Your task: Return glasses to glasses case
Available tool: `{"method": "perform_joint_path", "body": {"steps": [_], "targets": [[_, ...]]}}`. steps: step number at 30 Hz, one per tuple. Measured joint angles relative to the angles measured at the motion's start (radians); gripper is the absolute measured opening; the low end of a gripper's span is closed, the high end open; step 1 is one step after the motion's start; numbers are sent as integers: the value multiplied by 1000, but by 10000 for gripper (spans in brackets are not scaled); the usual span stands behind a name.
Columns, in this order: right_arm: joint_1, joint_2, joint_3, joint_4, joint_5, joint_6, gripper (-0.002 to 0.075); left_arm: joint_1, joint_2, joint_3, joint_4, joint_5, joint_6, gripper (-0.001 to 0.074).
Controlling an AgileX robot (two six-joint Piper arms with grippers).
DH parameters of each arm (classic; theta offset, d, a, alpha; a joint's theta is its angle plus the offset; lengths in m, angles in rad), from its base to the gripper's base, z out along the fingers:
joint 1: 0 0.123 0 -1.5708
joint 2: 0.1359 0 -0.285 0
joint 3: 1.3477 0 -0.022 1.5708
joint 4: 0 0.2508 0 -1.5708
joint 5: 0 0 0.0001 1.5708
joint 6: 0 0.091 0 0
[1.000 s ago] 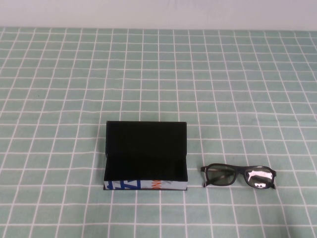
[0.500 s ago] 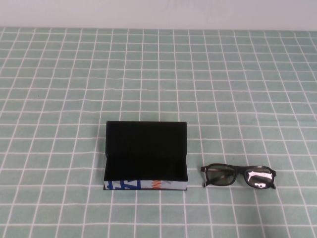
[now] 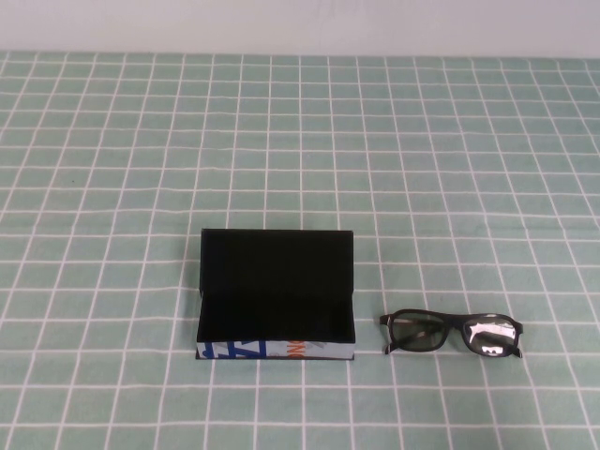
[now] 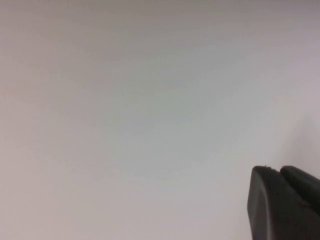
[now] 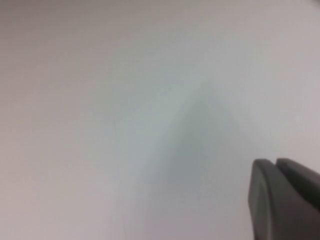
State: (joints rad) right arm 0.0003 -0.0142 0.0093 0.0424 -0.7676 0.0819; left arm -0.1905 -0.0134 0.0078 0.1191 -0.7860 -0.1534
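Observation:
The glasses case (image 3: pixel 277 293) stands open on the green checked cloth at the front centre, its lid raised at the back, black inside, its front edge white with blue and orange print. The black glasses (image 3: pixel 451 333) lie on the cloth just right of the case, apart from it. Neither arm shows in the high view. My left gripper (image 4: pixel 278 170) shows only in the left wrist view, fingers together, facing a blank pale surface. My right gripper (image 5: pixel 275 162) shows only in the right wrist view, fingers together, holding nothing.
The green checked cloth (image 3: pixel 300 141) covers the whole table up to a pale wall (image 3: pixel 300 23) at the back. Nothing else lies on it.

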Motion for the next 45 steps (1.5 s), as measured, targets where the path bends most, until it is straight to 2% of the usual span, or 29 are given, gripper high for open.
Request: {"method": "perform_joint_path", "body": {"steps": [5, 8, 17, 23, 26, 31, 38, 45], "targets": [[0, 0, -156, 46, -15, 9, -11, 0, -2, -150, -24, 34, -35, -2], [0, 0, -291, 75, 86, 54, -11, 0, -2, -268, -28, 145, -35, -2], [0, 87, -739, 116, 618, 80, -11, 0, 104, -592, -31, 432, -37, -2], [0, 310, -969, 146, 1085, 78, -11, 0, 230, -738, -34, 826, -54, -2], [0, 421, -1002, 184, 1283, 80, -11, 0, 298, -749, -48, 1011, -80, -2], [0, 560, -975, 200, 1419, 80, -11, 0, 409, -722, -50, 1260, -86, -2], [19, 639, -915, 197, 1452, 77, -11, 0, 504, -699, -50, 1352, -86, -2], [117, 816, -967, 125, 1620, -82, -11, 0, 544, -699, -78, 1392, -86, -2]]}}
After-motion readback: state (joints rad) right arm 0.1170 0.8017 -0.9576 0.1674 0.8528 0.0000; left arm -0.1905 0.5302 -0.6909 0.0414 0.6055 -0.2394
